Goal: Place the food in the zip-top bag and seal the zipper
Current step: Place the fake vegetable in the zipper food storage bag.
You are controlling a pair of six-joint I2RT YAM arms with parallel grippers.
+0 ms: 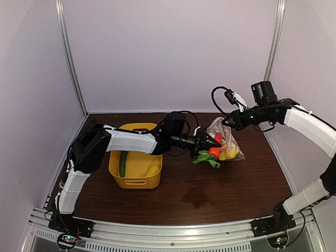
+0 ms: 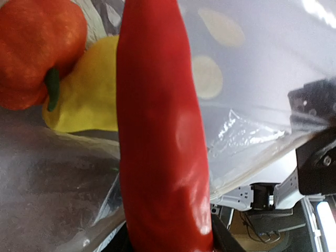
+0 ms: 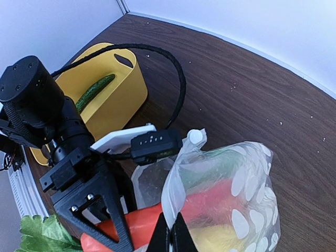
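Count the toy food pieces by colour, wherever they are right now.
Green: 1, cucumber
Red: 1, carrot
Orange: 1, pumpkin
Yellow: 1, piece in the bag
Total: 4, leaving out an unclear pale shape in the tub

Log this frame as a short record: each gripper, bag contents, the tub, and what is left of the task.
left gripper: shut on carrot, whose tip is in the bag mouth; green leaves outside
right gripper: shut on zip-top bag at its mouth edge
in bag: orange pumpkin, yellow piece
yellow tub: cucumber lying inside
seal: mouth open, not yet closed
left to do: release carrot, bag cucumber, seal
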